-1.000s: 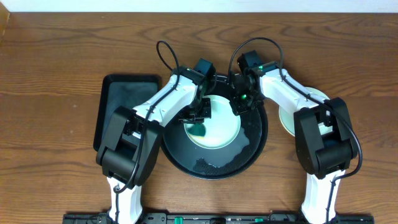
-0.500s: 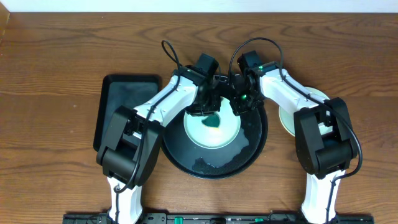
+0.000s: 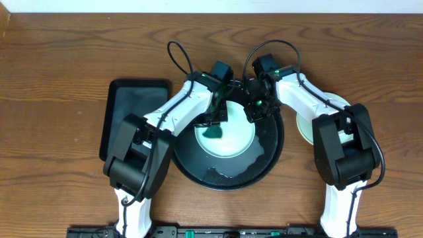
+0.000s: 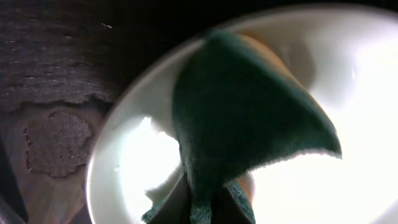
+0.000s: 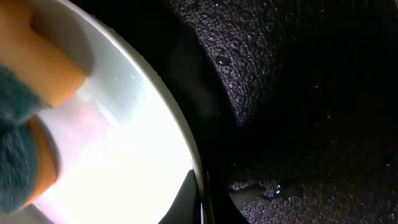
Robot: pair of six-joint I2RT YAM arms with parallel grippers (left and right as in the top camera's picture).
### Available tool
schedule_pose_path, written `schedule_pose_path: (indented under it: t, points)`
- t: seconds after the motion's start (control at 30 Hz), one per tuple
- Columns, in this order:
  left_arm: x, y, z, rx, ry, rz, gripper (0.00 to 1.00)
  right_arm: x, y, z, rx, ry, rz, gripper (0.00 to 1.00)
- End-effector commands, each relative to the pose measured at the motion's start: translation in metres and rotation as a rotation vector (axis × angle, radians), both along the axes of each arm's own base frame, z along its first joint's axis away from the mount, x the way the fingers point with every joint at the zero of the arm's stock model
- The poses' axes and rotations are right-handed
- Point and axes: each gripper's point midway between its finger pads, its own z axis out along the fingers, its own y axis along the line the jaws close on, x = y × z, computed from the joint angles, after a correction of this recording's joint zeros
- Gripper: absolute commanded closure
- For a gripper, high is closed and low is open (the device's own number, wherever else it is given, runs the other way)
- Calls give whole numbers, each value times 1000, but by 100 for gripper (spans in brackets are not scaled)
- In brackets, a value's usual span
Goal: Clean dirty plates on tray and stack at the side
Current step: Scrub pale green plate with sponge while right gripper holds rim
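A mint-aqua plate (image 3: 232,140) lies in the large round black tray (image 3: 264,165). My left gripper (image 3: 215,121) is shut on a green-and-orange sponge (image 3: 213,133) that presses on the plate's left part; the sponge fills the left wrist view (image 4: 242,118) over the white-lit plate (image 4: 130,168). My right gripper (image 3: 256,112) is shut on the plate's upper right rim (image 5: 193,165), with the wet tray floor (image 5: 298,93) beside it. Another pale plate (image 3: 304,125) lies on the wood to the right of the tray, mostly under my right arm.
A smaller rectangular black tray (image 3: 125,112) lies to the left of the round tray. Water beads lie on the round tray's floor (image 3: 218,174). Brown wood tabletop (image 3: 59,79) surrounds everything.
My left gripper with the sponge moved up and right across the plate, then back down and left. My right gripper has not moved.
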Motion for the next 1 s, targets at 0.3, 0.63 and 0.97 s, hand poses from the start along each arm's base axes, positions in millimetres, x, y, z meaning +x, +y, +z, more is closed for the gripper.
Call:
schedule_pose_path:
  t: [0.3, 0.63, 0.97]
  points:
    - [-10, -34, -2, -199, 48, -132, 93, -10, -18, -20, -80, 40, -15, 99]
    - [43, 55, -2, 313, -245, 215, 93, -10, -18, -20, -80, 40, -14, 99]
    - [-9, -2, -10, 41, 16, 32, 93, -9, -18, -20, -79, 39, -15, 99]
